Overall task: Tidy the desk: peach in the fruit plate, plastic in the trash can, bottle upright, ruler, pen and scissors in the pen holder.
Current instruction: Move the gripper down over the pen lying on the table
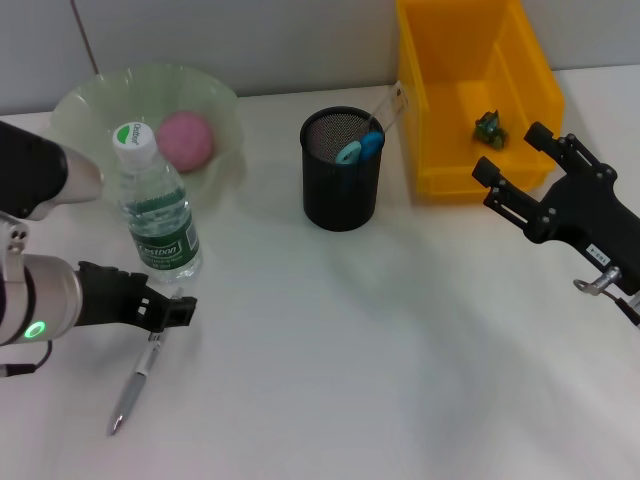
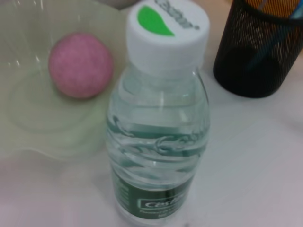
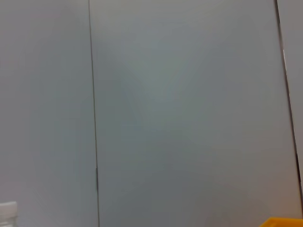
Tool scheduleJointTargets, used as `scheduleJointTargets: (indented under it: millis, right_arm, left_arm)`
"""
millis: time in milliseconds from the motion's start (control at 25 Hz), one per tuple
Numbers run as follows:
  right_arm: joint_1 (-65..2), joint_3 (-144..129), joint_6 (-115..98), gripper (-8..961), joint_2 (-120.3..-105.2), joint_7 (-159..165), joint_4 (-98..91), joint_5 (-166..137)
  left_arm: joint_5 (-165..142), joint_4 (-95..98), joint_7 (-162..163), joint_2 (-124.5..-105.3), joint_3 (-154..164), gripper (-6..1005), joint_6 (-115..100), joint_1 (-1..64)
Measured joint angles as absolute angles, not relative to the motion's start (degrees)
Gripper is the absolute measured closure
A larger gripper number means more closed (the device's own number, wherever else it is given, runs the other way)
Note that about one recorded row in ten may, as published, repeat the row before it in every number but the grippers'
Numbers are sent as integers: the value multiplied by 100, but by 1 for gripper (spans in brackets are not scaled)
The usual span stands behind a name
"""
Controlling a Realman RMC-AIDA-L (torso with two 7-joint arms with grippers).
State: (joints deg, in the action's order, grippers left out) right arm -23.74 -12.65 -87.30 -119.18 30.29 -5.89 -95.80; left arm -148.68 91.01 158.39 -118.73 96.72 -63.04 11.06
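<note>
The one thing left loose on the white desk (image 1: 330, 340) is the pen (image 1: 136, 385), a thin, rigid silver stick lying flat in front of the upright bottle (image 1: 157, 205), its tip pointing toward the near edge. It should be light and stiff but smooth and inclined to roll, so the sensible hold is across the barrel near its upper end, where the left gripper (image 1: 168, 310) sits low over it; the fingers are around that end, though whether they actually pinch it is hard to make out. The bottle is clear ribbed plastic, full of water, with a white cap. The fuzzy pink peach (image 1: 186, 139) rests in the translucent, wavy-rimmed fruit plate (image 1: 90, 100). The black mesh pen holder (image 1: 343, 195) carries blue-handled scissors (image 1: 360, 148) and a ruler (image 1: 392, 108). The right gripper (image 1: 518, 172) hovers spread open and empty beside the yellow trash can (image 1: 445, 150).
</note>
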Motion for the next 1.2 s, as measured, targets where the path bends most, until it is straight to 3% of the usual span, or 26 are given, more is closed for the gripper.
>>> scheduleJointTargets:
  millis: [1200]
  right_arm:
    - [-2409, -1274, -8629, 134, -11918, 3033, -562, -9580]
  left_arm:
    - [-15372, 8062, 16439, -11874, 9846, 342, -6892, 2299]
